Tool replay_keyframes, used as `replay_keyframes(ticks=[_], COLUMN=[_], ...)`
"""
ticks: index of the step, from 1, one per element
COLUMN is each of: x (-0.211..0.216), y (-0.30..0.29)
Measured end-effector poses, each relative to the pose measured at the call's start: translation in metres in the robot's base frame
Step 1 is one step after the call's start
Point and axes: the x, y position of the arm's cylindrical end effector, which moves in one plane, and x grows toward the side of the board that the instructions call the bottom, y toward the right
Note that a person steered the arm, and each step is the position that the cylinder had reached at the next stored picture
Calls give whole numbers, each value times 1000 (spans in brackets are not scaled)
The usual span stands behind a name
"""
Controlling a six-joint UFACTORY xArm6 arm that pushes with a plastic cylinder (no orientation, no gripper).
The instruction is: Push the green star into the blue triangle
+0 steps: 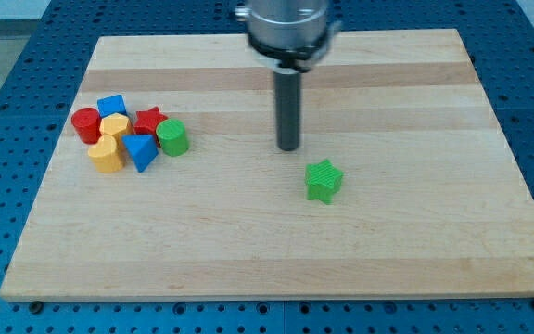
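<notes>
The green star (324, 180) lies alone on the wooden board (276, 250), a little right of centre. The blue triangle (141, 150) sits in a cluster of blocks at the view's left, far from the star. My tip (288, 147) stands just up and to the left of the green star, a short gap away, not touching it. The rod hangs from the arm's grey end at the view's top.
The left cluster also holds a red cylinder (86, 124), a blue cube (112, 106), a yellow block (115, 127), a yellow block (106, 154), a red star (148, 121) and a green cylinder (171, 136). Blue pegboard surrounds the board.
</notes>
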Motion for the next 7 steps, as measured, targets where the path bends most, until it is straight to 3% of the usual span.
replay_keyframes(ticks=[1, 3, 7], x=[13, 63, 77], y=[50, 65, -50])
